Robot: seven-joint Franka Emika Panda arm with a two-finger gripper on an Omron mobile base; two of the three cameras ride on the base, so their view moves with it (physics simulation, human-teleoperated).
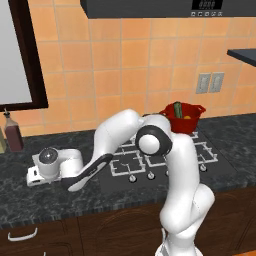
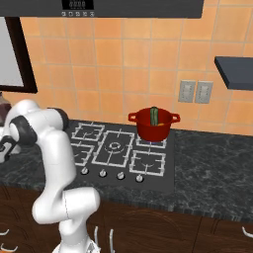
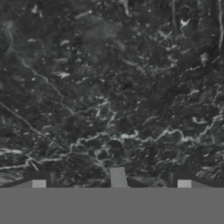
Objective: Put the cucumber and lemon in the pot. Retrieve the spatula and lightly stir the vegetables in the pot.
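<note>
The small round red cooking pot with two short side handles (image 2: pixel 153 126) was parked on a back burner of the black gas hob (image 2: pixel 114 150), well away from the fingers. The dark green slim cucumber (image 2: pixel 154 115) was propped on end inside it, poking above the rim, probably because it just about fits across. A bit of the small yellow lemon (image 1: pixel 187 117) could be seen tucked beside it, so the loading part looked done.

The two-finger gripper (image 3: pixel 111 183) was held low over the dark marbled stone counter (image 3: pixel 109 96), facing straight down with its fingers spread wide and a grey strip between them. That pose was likely meant for fetching the spatula, though only what looked like the end of its handle could be made out below the fingers. A dark bottle (image 1: pixel 12 132) was left standing by the wall.
</note>
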